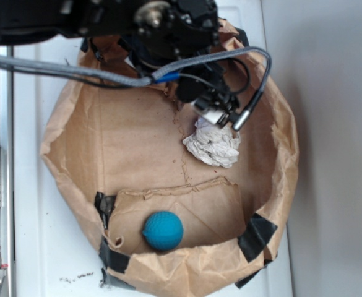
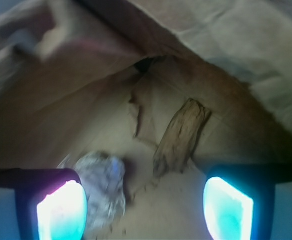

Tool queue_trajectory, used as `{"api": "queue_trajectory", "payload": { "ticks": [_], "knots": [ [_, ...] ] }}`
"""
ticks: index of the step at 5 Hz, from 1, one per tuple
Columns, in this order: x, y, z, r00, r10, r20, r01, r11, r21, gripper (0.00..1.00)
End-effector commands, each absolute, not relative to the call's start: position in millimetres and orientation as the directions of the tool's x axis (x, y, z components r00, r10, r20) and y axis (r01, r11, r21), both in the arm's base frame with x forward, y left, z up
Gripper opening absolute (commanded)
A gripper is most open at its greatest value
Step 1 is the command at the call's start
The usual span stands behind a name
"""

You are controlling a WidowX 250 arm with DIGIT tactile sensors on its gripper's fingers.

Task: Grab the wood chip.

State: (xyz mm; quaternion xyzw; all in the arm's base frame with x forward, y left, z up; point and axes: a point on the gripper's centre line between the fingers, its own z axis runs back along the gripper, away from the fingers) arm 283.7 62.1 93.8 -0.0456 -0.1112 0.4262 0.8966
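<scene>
- Hanging over the far side of the paper bag [image 1: 69,139], with the claw [image 2: 145,202] spread wide and holding nothing; both glowing pads [image 2: 61,210] visible in the wrist view with bare bag floor between them.
- Lying ahead of the open claw on the bag floor: the wood chip [image 2: 179,137], dark brown, rough-grained, elongated, slanting from a blunt upper end near the bag wall down to a ragged narrow end closer to the pads.
- Not visible in the exterior view, that chip; probably hidden under the arm and its cables [image 1: 125,77].
- Sitting just in front of the left-hand pad in the wrist view: a crumpled white paper wad [image 2: 103,187], near the chip's lower end but apart from it; seen in the exterior view as the white lump [image 1: 213,145] right below the claw housing.
- Resting well away near the bag's front flap: a blue ball [image 1: 163,230], no obstacle to the reach.
- Judged as an approach stage: opening kept wide likely to straddle the chip's narrow width, claw not yet low or forward enough to close.
- Calling next for a move forward and down, biased away from the wad so only wood ends up between the pads.
- Risking otherwise a pinch on paper, or a nudge of the chip against the sloping bag wall behind it.
</scene>
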Motion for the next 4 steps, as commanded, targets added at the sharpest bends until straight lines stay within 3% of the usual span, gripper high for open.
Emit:
{"api": "queue_trajectory", "payload": {
  "ticks": [1, 2, 4],
  "knots": [
    [289, 59, 63, 0.642, 0.745, 0.181, -0.742, 0.663, -0.1, 1.0],
    [294, 65, 46, 0.653, 0.743, 0.148, -0.744, 0.665, -0.06, 1.0],
    [300, 61, 27, 0.681, 0.705, 0.199, -0.721, 0.693, 0.011, 1.0]
  ]
}}
